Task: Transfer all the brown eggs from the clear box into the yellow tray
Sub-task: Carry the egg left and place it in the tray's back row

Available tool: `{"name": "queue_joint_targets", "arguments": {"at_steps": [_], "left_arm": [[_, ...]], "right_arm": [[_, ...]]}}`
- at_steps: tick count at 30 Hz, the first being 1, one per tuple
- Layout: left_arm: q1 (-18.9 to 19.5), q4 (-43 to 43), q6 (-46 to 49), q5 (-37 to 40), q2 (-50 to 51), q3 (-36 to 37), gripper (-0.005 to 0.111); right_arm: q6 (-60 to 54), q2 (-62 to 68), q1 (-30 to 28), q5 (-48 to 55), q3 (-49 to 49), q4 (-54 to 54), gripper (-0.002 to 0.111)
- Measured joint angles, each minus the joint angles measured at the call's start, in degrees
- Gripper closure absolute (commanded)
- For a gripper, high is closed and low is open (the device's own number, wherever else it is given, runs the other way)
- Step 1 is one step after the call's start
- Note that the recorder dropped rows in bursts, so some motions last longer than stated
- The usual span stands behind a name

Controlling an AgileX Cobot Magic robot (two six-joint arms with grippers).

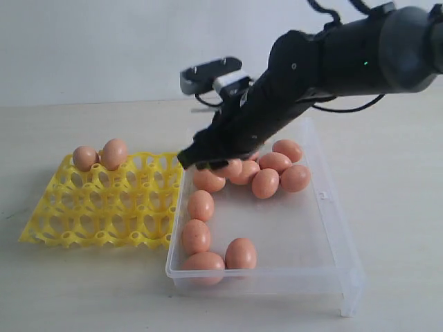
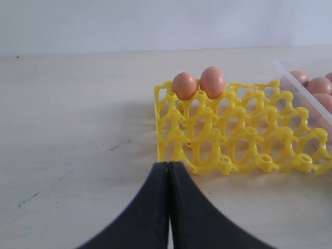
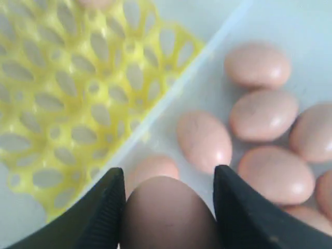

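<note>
Pinching one brown egg (image 3: 166, 220) in right gripper (image 3: 168, 179) jaws above the clear box (image 1: 291, 232), yellow tray (image 1: 104, 207) just beside on the left arm's side, left gripper (image 2: 168, 207) pressed together.

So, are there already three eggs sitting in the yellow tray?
No, only two brown eggs sit in the yellow tray, side by side at one corner.

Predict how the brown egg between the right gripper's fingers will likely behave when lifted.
The brown egg looks smooth and rounded, so it may slip between the black fingers if held loosely. It is probably rigid but brittle, so a hard squeeze could crack it. Dropped on the clear box floor, it would likely roll.
</note>
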Motion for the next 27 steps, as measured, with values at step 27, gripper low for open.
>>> {"name": "queue_joint_targets", "arguments": {"at_steps": [27], "left_arm": [[0.0, 0.0, 0.0, 0.0, 0.0, 0.0, 0.107]], "right_arm": [[38.1, 24.0, 6.6, -44.2, -15.4, -19.5, 0.108]]}}
